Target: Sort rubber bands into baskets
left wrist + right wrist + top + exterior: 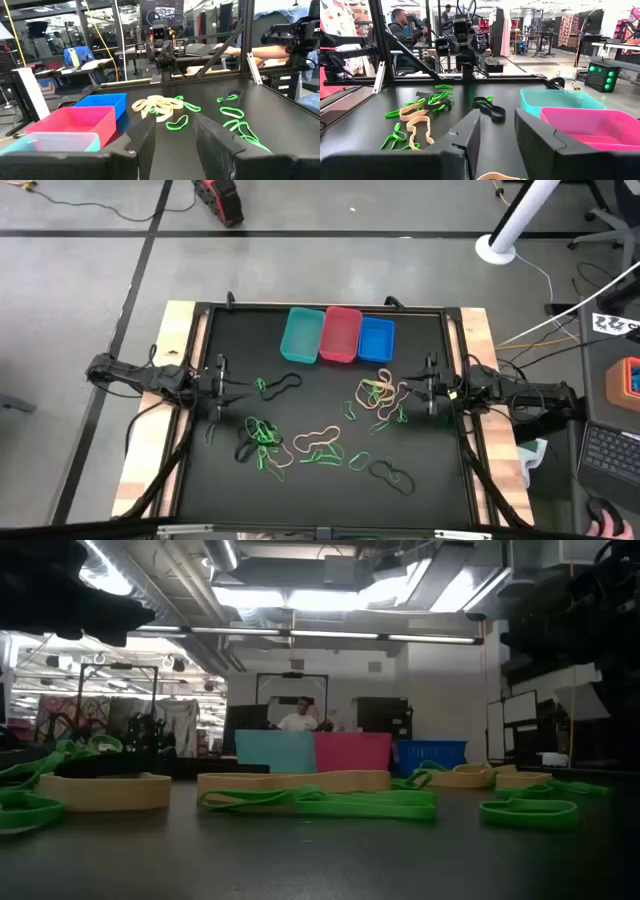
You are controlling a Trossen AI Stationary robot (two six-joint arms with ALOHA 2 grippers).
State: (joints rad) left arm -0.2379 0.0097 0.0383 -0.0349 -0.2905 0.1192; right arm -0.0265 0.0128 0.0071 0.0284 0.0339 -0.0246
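**High view.** Three baskets are seen in a touching row at the far middle of the black table (pixel 220 480): the teal basket (pixel 301 335), the red basket (pixel 340 334) and the blue basket (pixel 375 340). All appear empty, so the sorting is judged not yet begun. The rubber bands (pixel 300 445) lie scattered over the mat in green, tan and black, several overlapping in tangles. The left gripper (pixel 232 388) is held low at the left edge, near a black-and-green band (pixel 277 386); the right gripper (pixel 412 393) is held at the right edge, just beside a tan cluster (pixel 378 392). A pick from such a cluster may lift bands of mixed colours together.

**Low view.** Tan and green bands (pixel 320 802) are shown lying flat on the surface, with the baskets behind. Because the bands sit so low, fingers could close above one and miss, or scrape the mat.

**Left wrist view.** The left fingers (pixel 217 145) are seen spread, with nothing between them.

**Right wrist view.** The right fingers (pixel 547 147) are likewise parted and empty; a tan band (pixel 495 176) lies just below them. A black band (pixel 489 107) is poorly distinguished against the dark mat and could be overlooked. A floppy band might also snag on a finger at release.
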